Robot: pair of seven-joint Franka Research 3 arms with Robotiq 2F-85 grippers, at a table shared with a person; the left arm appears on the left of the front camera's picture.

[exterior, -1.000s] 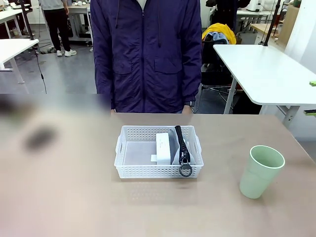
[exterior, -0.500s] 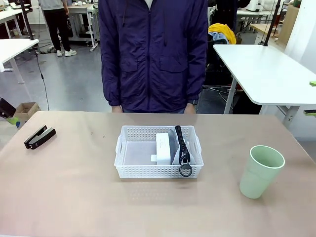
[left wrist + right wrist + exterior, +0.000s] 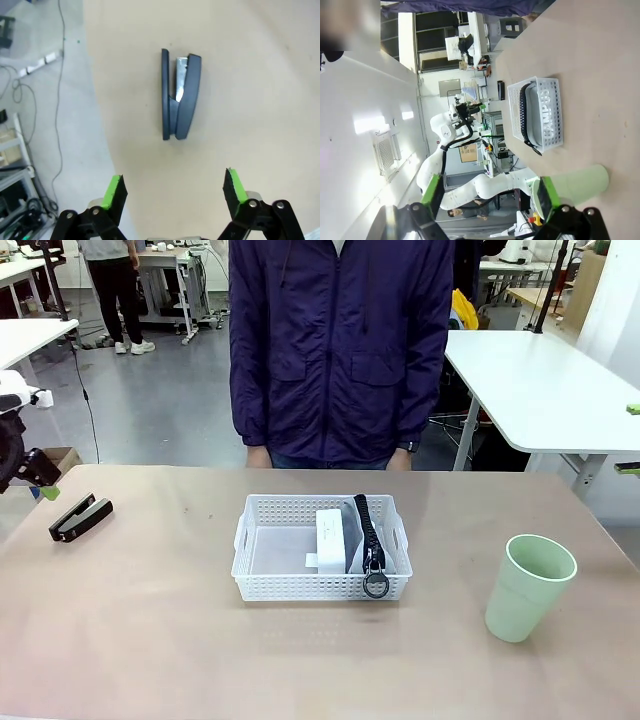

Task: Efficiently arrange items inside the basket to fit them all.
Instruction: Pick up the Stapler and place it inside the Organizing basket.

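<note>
The white lattice basket [image 3: 300, 586] stands mid-table, seen too in the right wrist view [image 3: 551, 117]. Inside it a small white box [image 3: 330, 537] stands on edge beside the grey pouch [image 3: 352, 540], whose black zipper and ring pull [image 3: 376, 586] hang over the front rim. The black stapler [image 3: 80, 517] lies on the table at far left. My left gripper [image 3: 40, 480] hovers open just left of the stapler [image 3: 180, 97], fingertips short of it [image 3: 175, 192]. The pale green cup [image 3: 528, 587] stands upright at right. My right gripper [image 3: 487, 195] is open near the cup [image 3: 580, 182], holding nothing.
A person in a dark purple jacket [image 3: 340, 340] stands at the far edge, hands [image 3: 400, 458] hanging at the table's rim. The table's left edge [image 3: 102, 145] runs close beside the stapler, with floor and cables beyond. A white table [image 3: 540, 380] stands behind at right.
My left arm has come into view at the left edge, above and left of the stapler. The person has stepped to the right. Basket, cup and stapler have not moved.
</note>
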